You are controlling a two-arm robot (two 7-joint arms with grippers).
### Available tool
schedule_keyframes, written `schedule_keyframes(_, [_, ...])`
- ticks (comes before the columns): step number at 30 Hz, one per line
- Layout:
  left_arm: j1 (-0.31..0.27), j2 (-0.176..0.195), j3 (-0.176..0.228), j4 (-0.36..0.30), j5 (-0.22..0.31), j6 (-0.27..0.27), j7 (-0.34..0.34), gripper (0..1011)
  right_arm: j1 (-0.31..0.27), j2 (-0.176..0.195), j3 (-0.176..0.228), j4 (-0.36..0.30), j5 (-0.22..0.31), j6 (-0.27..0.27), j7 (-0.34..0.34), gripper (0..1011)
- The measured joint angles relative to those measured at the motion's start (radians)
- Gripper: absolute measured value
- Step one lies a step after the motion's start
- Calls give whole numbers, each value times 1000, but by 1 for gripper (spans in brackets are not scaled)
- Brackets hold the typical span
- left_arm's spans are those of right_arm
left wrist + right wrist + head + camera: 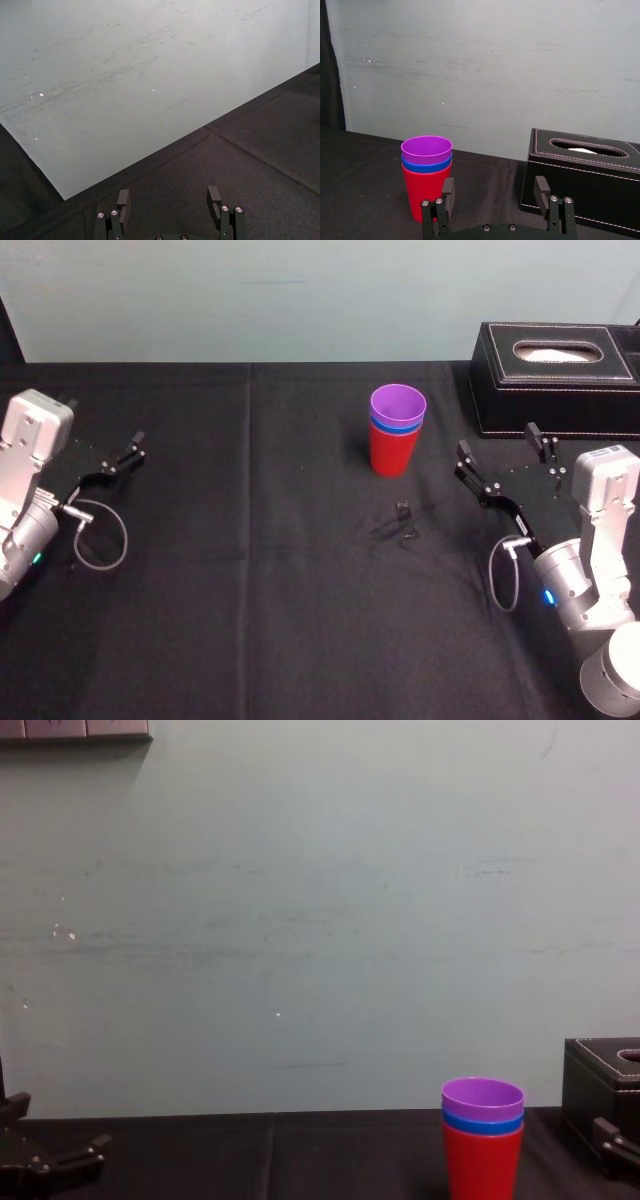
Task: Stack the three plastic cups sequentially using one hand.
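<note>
Black-clothed desk (250,590) holds the purple, blue and red cups (397,430) nested together, so stacking looks finished; my right hand (498,440) hovers nearby, spread and empty, my left hand (169,196) parked spread.

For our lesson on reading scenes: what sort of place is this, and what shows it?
Probably a robotics lab bench: a black-clothed table against a pale wall, left end effector and right end effector open at its sides, three nested cups.
</note>
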State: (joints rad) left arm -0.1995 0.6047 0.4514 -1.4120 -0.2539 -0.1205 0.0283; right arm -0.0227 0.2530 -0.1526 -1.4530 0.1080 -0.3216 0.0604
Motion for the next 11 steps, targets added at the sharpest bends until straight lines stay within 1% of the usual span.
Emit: schedule_keyframes(11, [0,0,0,0,0,0,0,1005,0,0,0,0,0,0,0,1002])
